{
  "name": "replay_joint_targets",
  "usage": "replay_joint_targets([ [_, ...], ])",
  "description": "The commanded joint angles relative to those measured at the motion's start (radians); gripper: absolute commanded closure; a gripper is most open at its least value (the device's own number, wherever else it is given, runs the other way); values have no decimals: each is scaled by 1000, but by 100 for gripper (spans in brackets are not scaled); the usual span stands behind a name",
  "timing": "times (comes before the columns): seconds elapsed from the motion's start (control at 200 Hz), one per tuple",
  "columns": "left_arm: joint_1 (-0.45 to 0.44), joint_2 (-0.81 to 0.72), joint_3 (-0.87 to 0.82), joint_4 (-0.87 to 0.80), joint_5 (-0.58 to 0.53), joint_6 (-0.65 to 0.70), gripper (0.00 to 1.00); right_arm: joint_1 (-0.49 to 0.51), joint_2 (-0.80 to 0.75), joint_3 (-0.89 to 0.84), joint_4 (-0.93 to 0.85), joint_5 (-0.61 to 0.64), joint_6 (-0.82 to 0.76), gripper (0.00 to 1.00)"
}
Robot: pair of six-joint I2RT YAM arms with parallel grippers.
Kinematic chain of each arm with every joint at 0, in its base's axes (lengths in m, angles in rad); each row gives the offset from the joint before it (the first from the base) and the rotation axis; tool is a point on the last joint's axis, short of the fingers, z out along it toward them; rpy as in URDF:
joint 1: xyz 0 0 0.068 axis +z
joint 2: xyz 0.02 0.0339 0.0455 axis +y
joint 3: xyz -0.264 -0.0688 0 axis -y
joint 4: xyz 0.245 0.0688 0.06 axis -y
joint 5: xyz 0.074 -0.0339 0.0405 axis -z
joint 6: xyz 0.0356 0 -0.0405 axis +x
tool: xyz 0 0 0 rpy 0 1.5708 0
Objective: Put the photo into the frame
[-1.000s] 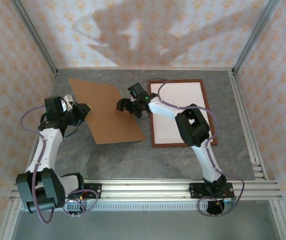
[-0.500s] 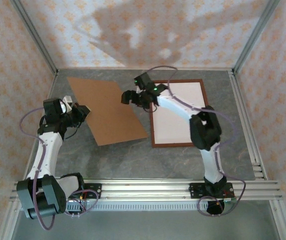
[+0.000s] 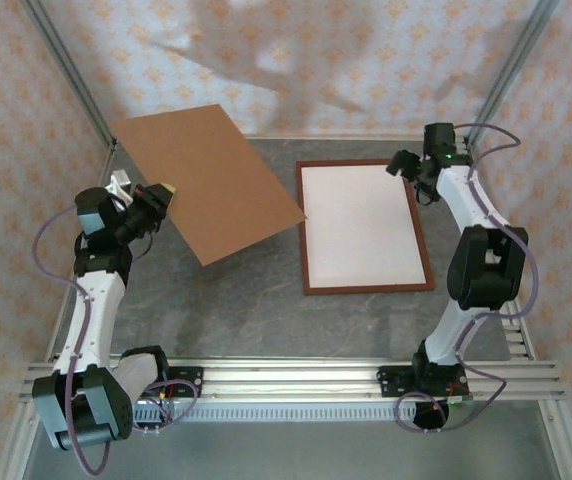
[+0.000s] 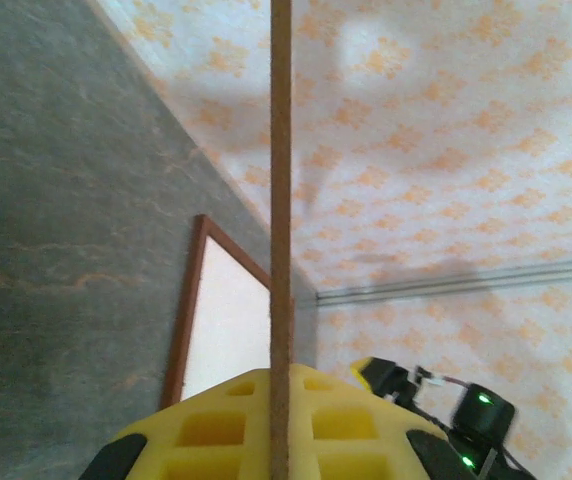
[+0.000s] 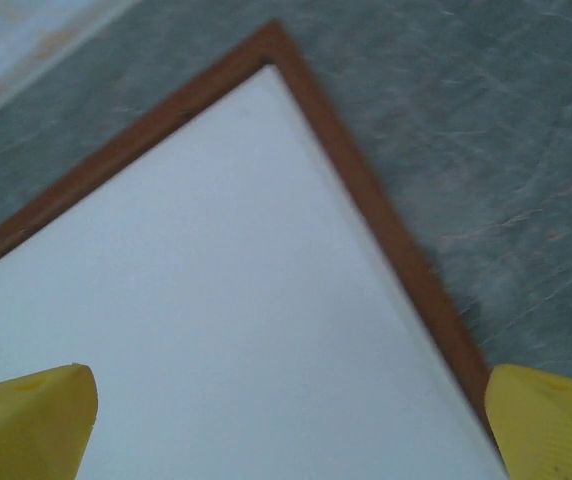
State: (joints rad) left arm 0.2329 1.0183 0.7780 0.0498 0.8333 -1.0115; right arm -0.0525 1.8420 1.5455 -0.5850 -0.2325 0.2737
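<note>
The reddish-brown wooden frame (image 3: 303, 230) lies flat right of centre, and a plain white sheet (image 3: 361, 225) covers its opening. The photo is out of view. My left gripper (image 3: 156, 195) is shut on the left edge of a brown cardboard board (image 3: 201, 180) and holds it tilted up off the table. In the left wrist view the board's edge (image 4: 281, 200) runs between the yellow pads (image 4: 216, 430). My right gripper (image 3: 403, 163) hovers open over the frame's far right corner (image 5: 366, 200), with nothing between its fingertips (image 5: 36, 410).
The grey stone-patterned tabletop (image 3: 246, 310) is walled by patterned panels and aluminium posts (image 3: 66, 70). A rail (image 3: 296, 375) runs along the near edge. The raised board overhangs the far left of the table, and its lower corner reaches towards the frame's left side.
The left gripper has lifted the cardboard board from already tilted off the table to higher in the air. The right gripper left the board's right edge, swung to the frame's far right corner and opened wider.
</note>
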Motion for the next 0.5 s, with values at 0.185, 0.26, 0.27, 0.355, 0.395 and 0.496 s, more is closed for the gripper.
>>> replay_joint_targets([
  [0.185, -75, -2, 51, 111, -12, -21, 100, -67, 267, 240, -91, -97, -33, 0],
  [0.26, -82, 0, 53, 106, -12, -18, 100, -71, 319, 287, -108, -97, -33, 0],
  [0.27, -82, 0, 53, 106, -12, -18, 100, -71, 326, 291, -108, -97, -33, 0],
  [0.355, -84, -5, 55, 92, -14, -6, 100, -77, 369, 323, -113, -113, -33, 0],
  [0.395, -85, -7, 54, 84, -16, 1, 100, -79, 387, 335, -113, -123, -35, 0],
  [0.496, -86, -9, 51, 73, -19, 8, 100, -81, 428, 367, -124, -152, -43, 0],
])
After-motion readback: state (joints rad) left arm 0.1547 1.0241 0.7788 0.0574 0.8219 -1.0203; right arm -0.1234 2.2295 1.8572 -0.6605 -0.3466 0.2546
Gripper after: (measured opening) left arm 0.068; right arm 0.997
